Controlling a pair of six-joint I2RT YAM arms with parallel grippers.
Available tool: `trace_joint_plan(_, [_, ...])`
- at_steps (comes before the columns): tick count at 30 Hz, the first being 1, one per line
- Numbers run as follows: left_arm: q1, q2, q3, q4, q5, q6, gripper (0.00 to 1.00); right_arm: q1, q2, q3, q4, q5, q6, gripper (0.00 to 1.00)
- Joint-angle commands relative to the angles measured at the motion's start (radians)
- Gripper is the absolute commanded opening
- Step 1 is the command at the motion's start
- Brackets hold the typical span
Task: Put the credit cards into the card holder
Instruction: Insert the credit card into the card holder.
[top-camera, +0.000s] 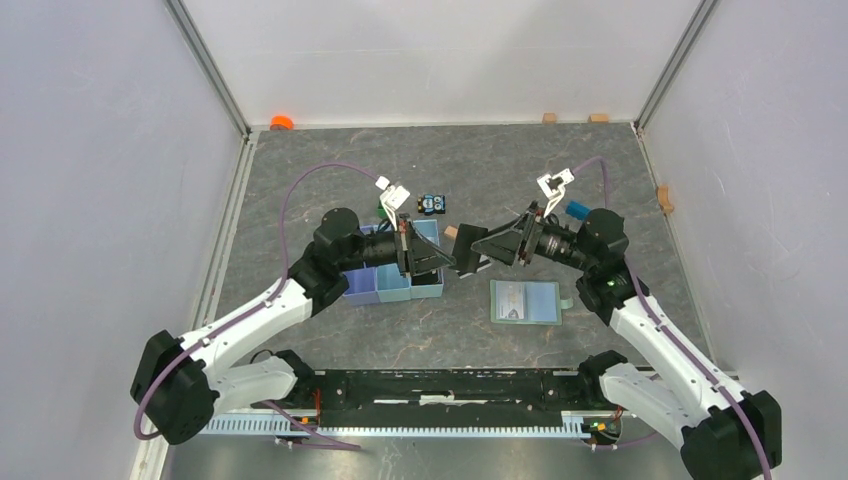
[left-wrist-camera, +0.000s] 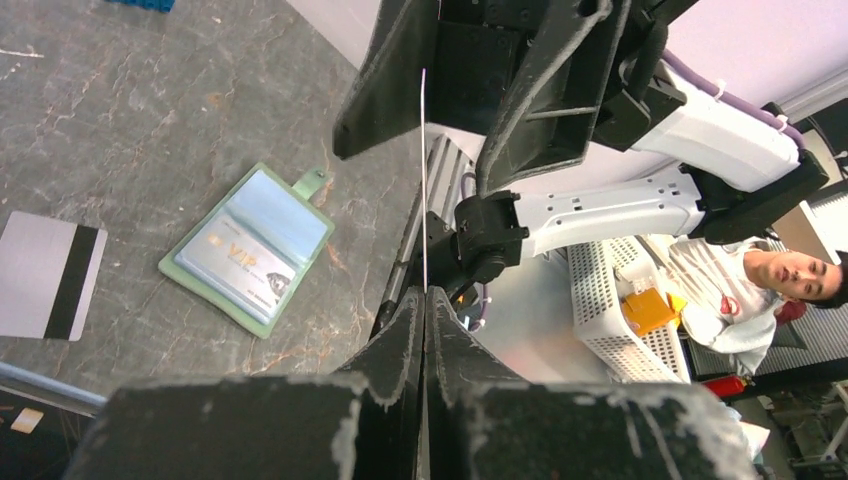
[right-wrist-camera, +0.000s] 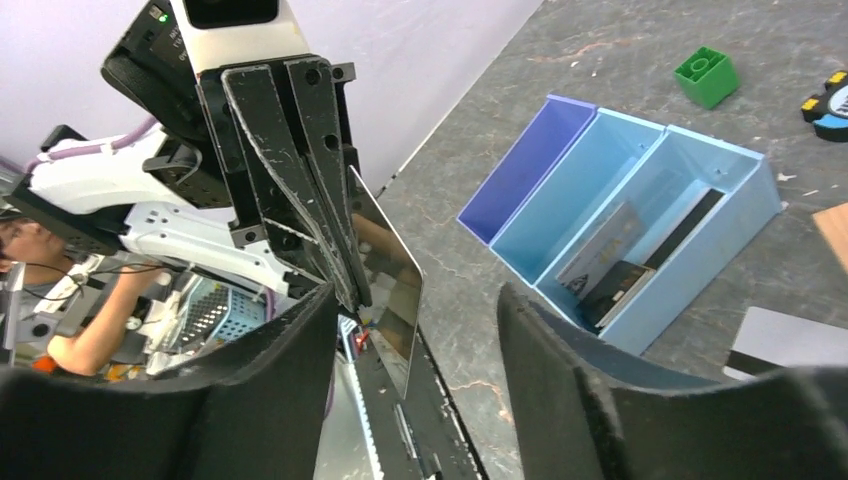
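Observation:
My left gripper (top-camera: 450, 262) is shut on a thin shiny credit card (right-wrist-camera: 392, 285) and holds it on edge above the table. In the left wrist view the card (left-wrist-camera: 424, 180) shows edge-on, running up from the gripper (left-wrist-camera: 424, 298). My right gripper (right-wrist-camera: 415, 305) is open, with a finger on each side of this card and not touching it. The sage-green card holder (top-camera: 527, 301) lies open on the table with a VIP card in one slot (left-wrist-camera: 235, 265). A grey card with a dark stripe (left-wrist-camera: 48, 277) lies flat on the table.
The light blue three-compartment tray (right-wrist-camera: 700, 270) holds more cards and stands under the left arm (top-camera: 425, 285). A green block (right-wrist-camera: 706, 75) and a small toy car (top-camera: 431, 204) lie behind it, and a tan block (top-camera: 451, 232) lies to its right. Wooden blocks and an orange object (top-camera: 281, 122) lie along the walls.

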Motion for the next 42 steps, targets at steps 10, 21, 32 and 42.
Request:
trace_joint_plan(10, [-0.02, 0.078, 0.061, 0.089, 0.085, -0.061, 0.47, 0.006, 0.017, 0.04, -0.017, -0.091, -0.026, 0.0])
trace_joint_plan(21, [-0.049, 0.142, 0.083, 0.086, 0.077, -0.059, 0.03, 0.005, 0.058, 0.122, -0.304, -0.122, -0.188, 0.2])
trace_joint_plan(32, [-0.131, 0.262, 0.09, -0.015, -0.18, -0.125, 0.02, -0.233, 0.084, 0.097, -0.88, 0.627, -0.38, 0.83])
trace_joint_plan(42, [-0.252, 0.562, 0.229, 0.028, -0.235, -0.255, 0.02, -0.277, 0.059, -0.065, -0.838, 0.935, -0.389, 0.71])
